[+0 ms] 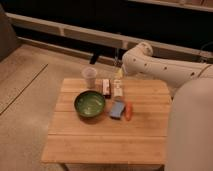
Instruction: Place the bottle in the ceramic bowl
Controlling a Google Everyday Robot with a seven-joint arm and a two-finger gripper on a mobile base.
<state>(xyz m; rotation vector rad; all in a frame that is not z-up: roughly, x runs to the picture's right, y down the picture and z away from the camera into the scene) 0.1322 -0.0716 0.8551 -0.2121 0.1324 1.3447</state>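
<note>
From my seat I see the bottle (118, 90) on the wooden table (100, 141), towards the far edge. It is small, pale and whitish-beige with a light label. It looks to be lying with one end pointing away from me, though I cannot be sure of its pose. Just to its left is a small dark red-and-white box (106, 87), and further left a translucent plastic cup (89, 76) stands upright.

The ceramic bowl (90, 104) is nearer to me and left of the bottle. It is round, glossy dark green with a lighter green inside, and nothing is in it. A flat blue sponge (117, 109) and a small orange item (128, 111) lie side by side just right of the bowl, between me and the bottle.

The white arm (165, 70) reaches in from the right. The gripper (119, 74) hangs at the far end of the bottle, its claw apart and clamped on nothing.
</note>
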